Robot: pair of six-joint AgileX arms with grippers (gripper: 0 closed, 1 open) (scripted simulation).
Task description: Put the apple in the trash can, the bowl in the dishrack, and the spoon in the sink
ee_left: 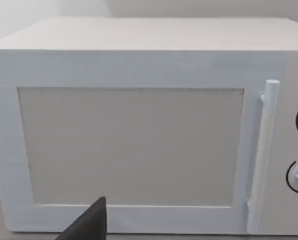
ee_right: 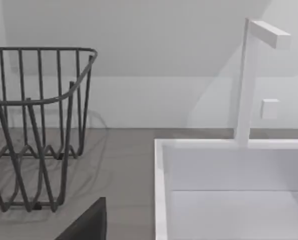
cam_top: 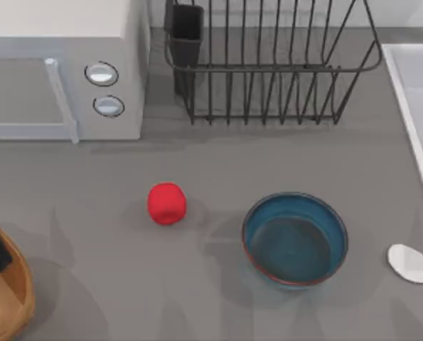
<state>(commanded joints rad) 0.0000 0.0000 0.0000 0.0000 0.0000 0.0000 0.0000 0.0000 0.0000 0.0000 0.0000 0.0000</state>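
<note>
The small round bright red apple [cam_top: 167,203] sits on the grey bench [cam_top: 90,185], left of centre and well apart from everything else. To its right stands the round, deep teal-blue bowl [cam_top: 295,239] with its thin reddish-brown rim and dark glossy inside, upright and with nothing in it. Further right, near the bench's right edge, lies the small white spoon [cam_top: 412,263], close to the bowl but not touching it. The large black wire dishrack [cam_top: 268,64] stands at the back with its small black cup holder at its left corner. The pale grey-white rectangular sink [cam_top: 410,99] runs along the right side, with a white faucet [ee_right: 249,80] at its back. The round tan-orange trash can [cam_top: 8,295] sits at the lower left corner. The white boxy microwave [cam_top: 62,67] with two round knobs is at the back left.

Whether my left or right end effector is apart or together, I cannot tell.
</note>
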